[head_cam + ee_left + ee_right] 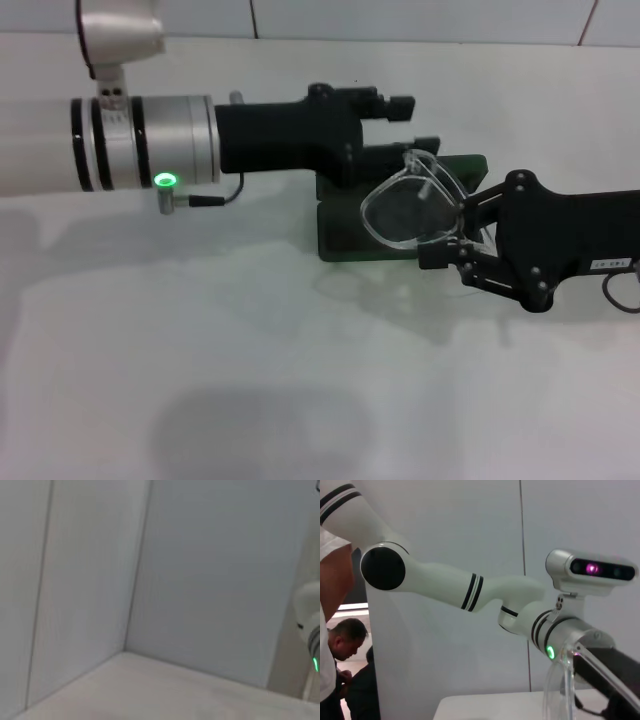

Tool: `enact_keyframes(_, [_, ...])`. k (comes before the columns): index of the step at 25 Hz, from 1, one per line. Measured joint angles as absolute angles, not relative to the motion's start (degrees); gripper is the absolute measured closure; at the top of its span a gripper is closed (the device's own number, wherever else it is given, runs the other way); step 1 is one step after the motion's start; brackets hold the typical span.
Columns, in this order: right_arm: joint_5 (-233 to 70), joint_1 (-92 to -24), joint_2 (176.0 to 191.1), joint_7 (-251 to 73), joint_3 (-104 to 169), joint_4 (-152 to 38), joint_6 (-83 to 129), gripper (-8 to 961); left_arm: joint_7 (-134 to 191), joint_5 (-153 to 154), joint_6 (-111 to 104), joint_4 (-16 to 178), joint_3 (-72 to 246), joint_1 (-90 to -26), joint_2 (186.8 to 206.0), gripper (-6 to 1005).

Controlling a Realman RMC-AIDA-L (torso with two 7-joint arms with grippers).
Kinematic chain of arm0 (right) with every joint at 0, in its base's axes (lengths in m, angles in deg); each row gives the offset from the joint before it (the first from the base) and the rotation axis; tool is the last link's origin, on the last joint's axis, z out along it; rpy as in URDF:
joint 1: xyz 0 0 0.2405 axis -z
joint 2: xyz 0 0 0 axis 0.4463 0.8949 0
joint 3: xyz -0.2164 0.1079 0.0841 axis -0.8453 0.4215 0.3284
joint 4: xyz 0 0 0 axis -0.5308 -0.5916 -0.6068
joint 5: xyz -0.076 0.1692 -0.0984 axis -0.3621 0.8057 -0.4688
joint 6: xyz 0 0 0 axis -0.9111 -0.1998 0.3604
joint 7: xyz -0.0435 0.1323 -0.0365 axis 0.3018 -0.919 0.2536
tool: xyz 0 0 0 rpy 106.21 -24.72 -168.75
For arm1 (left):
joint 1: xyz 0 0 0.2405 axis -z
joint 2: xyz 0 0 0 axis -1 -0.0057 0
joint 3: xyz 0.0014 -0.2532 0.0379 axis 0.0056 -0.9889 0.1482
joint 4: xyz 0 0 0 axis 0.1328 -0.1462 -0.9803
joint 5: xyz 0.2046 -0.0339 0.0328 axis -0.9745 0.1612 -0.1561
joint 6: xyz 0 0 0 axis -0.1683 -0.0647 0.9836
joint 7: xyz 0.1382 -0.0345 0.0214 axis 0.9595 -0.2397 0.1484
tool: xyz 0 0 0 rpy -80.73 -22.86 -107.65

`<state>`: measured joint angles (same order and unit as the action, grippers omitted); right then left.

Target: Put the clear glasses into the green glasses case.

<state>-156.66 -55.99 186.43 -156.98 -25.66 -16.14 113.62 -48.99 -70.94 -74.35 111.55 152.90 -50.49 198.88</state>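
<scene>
The green glasses case [342, 236] lies on the white table [200, 330] in the middle of the head view, partly hidden under both grippers. My right gripper [455, 232] reaches in from the right, shut on the clear glasses [405, 208], and holds them high above the case. In the right wrist view the clear glasses [561, 680] show as a curved transparent edge close to the camera. My left gripper [405, 125] comes in from the left and hovers high above the case's far side.
White walls meet the table behind the case. The left wrist view shows the wall corner, the table [150, 690] and, at the right edge, a bit of a white robot arm. In the right wrist view my left arm [470, 591] crosses the picture, and people [342, 640] stand at the far side.
</scene>
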Motion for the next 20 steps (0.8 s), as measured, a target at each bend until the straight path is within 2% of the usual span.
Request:
enact_keyframes(14, [-156.6,-55.7,186.2,-153.5,-25.5,-16.1,114.5,828,-50.1,-74.9,-74.6,112.0,152.2,-50.6,199.04,381])
enact_keyframes(20, [-157.1,-55.6,185.82,-153.5,-25.5,-16.5,117.3,828,-46.3,-74.1,-74.1,112.0,145.1,-51.2,200.68,381])
